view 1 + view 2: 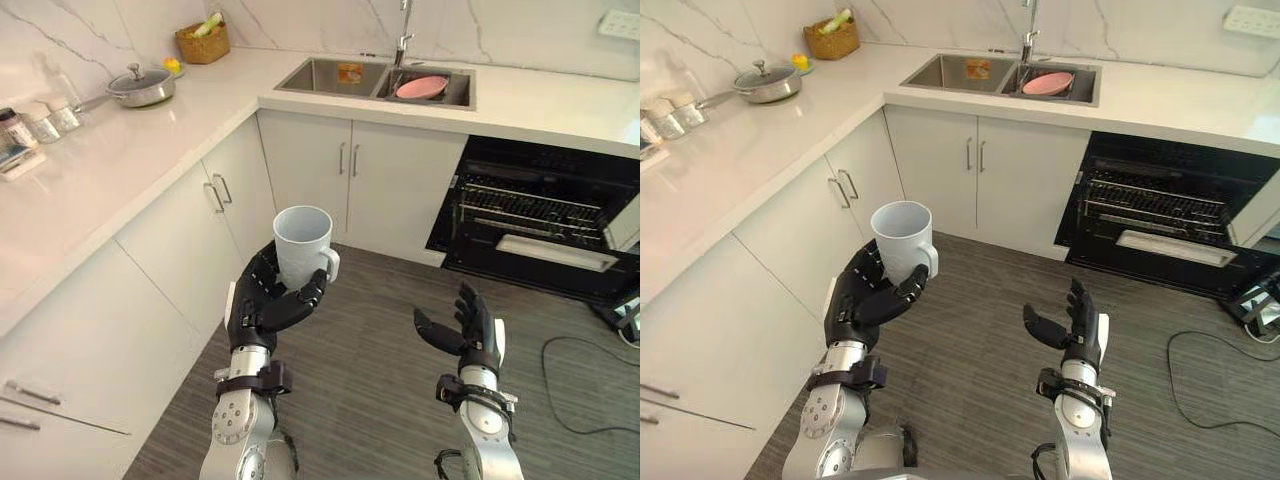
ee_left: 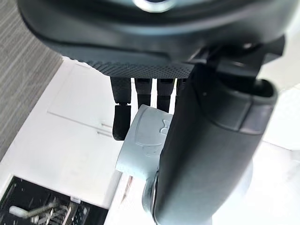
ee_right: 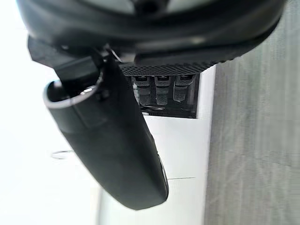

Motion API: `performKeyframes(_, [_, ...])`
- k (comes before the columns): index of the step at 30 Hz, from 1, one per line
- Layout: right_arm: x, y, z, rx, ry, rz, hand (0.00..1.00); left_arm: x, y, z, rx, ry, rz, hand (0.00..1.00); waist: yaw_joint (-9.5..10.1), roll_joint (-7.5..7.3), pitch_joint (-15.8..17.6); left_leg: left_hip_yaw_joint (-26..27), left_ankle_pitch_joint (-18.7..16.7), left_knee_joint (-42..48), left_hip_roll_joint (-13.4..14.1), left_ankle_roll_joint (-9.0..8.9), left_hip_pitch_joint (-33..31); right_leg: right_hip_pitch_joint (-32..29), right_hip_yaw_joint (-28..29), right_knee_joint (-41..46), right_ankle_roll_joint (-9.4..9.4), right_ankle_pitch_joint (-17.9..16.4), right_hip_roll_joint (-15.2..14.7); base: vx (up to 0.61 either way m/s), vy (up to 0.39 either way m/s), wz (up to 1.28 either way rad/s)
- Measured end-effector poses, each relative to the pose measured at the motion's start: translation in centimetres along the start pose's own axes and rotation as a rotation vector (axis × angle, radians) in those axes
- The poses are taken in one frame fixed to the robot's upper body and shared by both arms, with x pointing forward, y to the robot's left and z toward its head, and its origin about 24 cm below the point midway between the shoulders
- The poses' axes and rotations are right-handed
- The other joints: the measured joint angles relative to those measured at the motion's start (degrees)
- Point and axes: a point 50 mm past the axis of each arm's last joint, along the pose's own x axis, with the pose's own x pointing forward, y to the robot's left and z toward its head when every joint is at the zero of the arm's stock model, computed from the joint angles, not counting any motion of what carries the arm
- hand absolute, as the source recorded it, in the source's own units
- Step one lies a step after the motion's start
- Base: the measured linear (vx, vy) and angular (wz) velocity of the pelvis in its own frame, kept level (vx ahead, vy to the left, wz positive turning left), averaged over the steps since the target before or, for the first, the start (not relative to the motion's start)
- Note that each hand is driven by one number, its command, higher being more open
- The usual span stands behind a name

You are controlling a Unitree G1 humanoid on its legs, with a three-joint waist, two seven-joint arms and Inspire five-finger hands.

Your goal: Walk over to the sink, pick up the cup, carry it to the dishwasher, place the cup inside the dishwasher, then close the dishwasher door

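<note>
Room: a kitchen with a white L-shaped countertop [image 1: 120, 150], a marble-look wall and a grey wood-grain floor [image 1: 380, 400].
Cup: a pale blue-grey cup [image 1: 302, 245] is held upright in the air over the floor, in front of the white cabinets [image 1: 380, 185]. Its open mouth faces up and its handle points to the robot's right.
Left hand: the left hand [image 1: 268, 305] grips the cup from below, with the fingers curled round its lower body and the thumb lying across the front. The left wrist view shows the cup's wall [image 2: 145, 140] pressed between the fingers and the thumb.
Right hand: the right hand [image 1: 470, 335] is raised over the floor, well apart from the cup. It is empty, with the fingers straight and pointing up and the thumb spread out.
Dishwasher: the dishwasher [image 1: 540, 215] is a dark opening under the counter on the robot's right. It stands open, with wire racks showing inside.
Sink: a steel double sink [image 1: 330, 75] is set in the far counter, with a tap [image 1: 403, 40] behind it. A pink plate [image 1: 422, 87] lies in its right basin.
Counter, left side: a lidded steel pan [image 1: 140, 85], a wicker basket [image 1: 202, 42] in the corner and some jars [image 1: 40, 120].
</note>
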Motion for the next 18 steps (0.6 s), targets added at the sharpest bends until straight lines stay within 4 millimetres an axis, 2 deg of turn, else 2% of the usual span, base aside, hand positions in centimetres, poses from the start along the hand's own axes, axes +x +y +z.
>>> performKeyframes(1, [0.0,0.5,0.0,0.011,0.011,0.011,0.90,0.0,0.1,0.0,0.009,0.003,0.006,0.30,0.25,-0.69,0.23,1.43,-3.26,2.70,-0.83,0.88,-0.17,0.05,1.64,0.93,0.57,0.31,-1.40,0.45,0.344,-0.19])
performKeyframes(3, [0.1,1.2,0.2,0.033,0.004,0.023,0.90,0.0,0.2,0.0,0.024,0.010,0.003,0.30,0.16,-0.93,0.38,3.01,-5.56,2.73,-1.75,1.58,1.87,-2.68,3.22,8.29,1.59,0.94,-2.97,0.42,0.306,-0.26])
performKeyframes(5, [0.2,2.1,0.6,0.045,-0.008,0.049,0.90,0.0,0.6,0.0,0.055,0.016,-0.009,0.30,-0.28,-1.23,0.59,4.59,-6.92,-0.54,-2.65,2.14,7.64,-9.45,5.59,25.50,1.53,3.48,-4.37,0.38,0.181,-0.30])
performKeyframes(6, [0.2,2.6,0.8,0.037,-0.017,0.065,0.90,0.0,0.7,0.0,0.065,0.015,-0.008,0.30,-0.73,-1.18,0.62,5.22,-7.14,-3.32,-2.64,2.08,11.48,-12.80,4.93,32.50,0.10,2.66,-3.79,0.32,0.053,-0.31])
performKeyframes(7, [0.2,2.9,1.0,0.033,-0.025,0.075,0.90,0.0,0.7,0.1,0.066,0.013,-0.003,0.30,-0.82,-1.16,0.64,5.80,-7.24,-4.82,-2.49,1.94,13.38,-14.49,4.33,34.79,-0.78,2.16,-3.46,0.29,-0.019,-0.45])
performKeyframes(8, [0.2,3.3,1.5,0.037,-0.046,0.088,0.90,0.0,0.6,0.1,0.069,0.007,0.001,0.30,-0.95,-1.08,0.65,6.97,-7.87,-7.10,-2.02,1.69,16.67,-18.01,3.18,37.17,-2.41,1.20,-2.53,0.28,-0.064,-0.52])
performKeyframes(9, [0.2,3.5,2.0,0.038,-0.071,0.095,0.90,0.0,0.4,0.2,0.077,0.000,-0.007,0.30,-1.46,-0.84,0.65,7.86,-8.36,-8.38,-1.56,0.91,18.62,-21.51,1.67,36.69,-3.52,0.53,-1.65,0.27,-0.085,-0.46])
performKeyframes(10, [0.2,3.6,2.2,0.041,-0.081,0.096,0.90,0.0,0.3,0.2,0.076,-0.002,-0.011,0.30,-1.89,-0.95,0.56,8.13,-8.58,-8.78,-1.33,0.49,19.30,-23.12,0.64,35.53,-3.76,0.39,-1.24,0.27,-0.115,-0.30])
performKeyframes(11, [0.3,3.7,2.6,0.046,-0.097,0.098,0.90,0.1,0.3,0.2,0.075,-0.005,-0.012,0.30,-2.72,-1.16,0.43,8.69,-9.02,-9.64,-0.75,-0.52,20.64,-26.16,-1.95,31.24,-4.38,0.26,-0.48,0.37,-0.167,-0.30])
performKeyframes(12, [0.4,3.7,2.8,0.047,-0.107,0.097,0.90,0.2,0.5,0.1,0.080,-0.002,-0.005,0.30,-3.09,-1.18,0.40,9.76,-9.02,-10.69,-0.14,-2.47,22.16,-28.52,-4.65,25.35,-5.62,1.19,0.57,0.32,-0.145,-0.35])
performKeyframes(13, [0.5,3.8,2.9,0.047,-0.111,0.098,0.90,0.3,0.6,0.0,0.083,0.000,0.001,0.30,-3.33,-1.27,0.35,10.17,-9.22,-11.28,-0.03,-3.28,22.92,-29.13,-5.77,21.31,-6.24,2.71,1.22,0.45,-0.186,-0.18])
performKeyframes(14, [0.6,3.7,3.0,0.042,-0.116,0.097,0.90,0.4,1.0,-0.3,0.093,0.011,0.015,0.30,-4.86,-1.66,0.07,8.99,-9.93,-11.48,-0.29,-4.84,24.09,-28.24,-5.94,15.53,-7.38,13.32,3.03,0.43,-0.142,-0.02])
performKeyframes(15, [0.8,3.0,3.0,0.019,-0.121,0.084,0.90,0.6,0.9,-1.4,0.084,0.050,0.032,0.30,-5.31,1.19,-0.11,6.97,-10.16,-12.37,1.55,-5.58,25.14,-27.02,-6.82,15.12,-8.42,12.53,4.82,0.51,-0.165,-0.08])
performKeyframes(16, [0.9,2.7,3.3,0.010,-0.133,0.081,0.90,0.6,0.8,-1.6,0.074,0.060,0.040,0.30,-5.26,2.33,-0.16,6.09,-9.95,-13.03,2.14,-5.97,25.58,-26.91,-6.79,14.87,-8.88,12.20,5.90,0.43,-0.124,-0.31])
performKeyframes(17, [0.9,2.3,3.7,0.009,-0.153,0.072,0.90,0.7,0.5,-1.8,0.055,0.065,0.051,0.30,-5.38,3.58,-0.02,4.85,-8.96,-13.11,3.03,-7.21,25.99,-26.55,-7.11,14.80,-9.80,11.28,6.99,0.40,-0.147,-0.27])
performKeyframes(18, [0.4,1.9,3.8,0.023,-0.159,0.056,0.90,0.8,0.2,-1.9,0.034,0.068,0.054,0.30,-5.56,3.78,0.17,3.74,-7.68,-10.22,4.01,-7.49,25.94,-24.38,-7.95,13.94,-10.01,10.08,7.56,0.40,-0.164,-0.10])
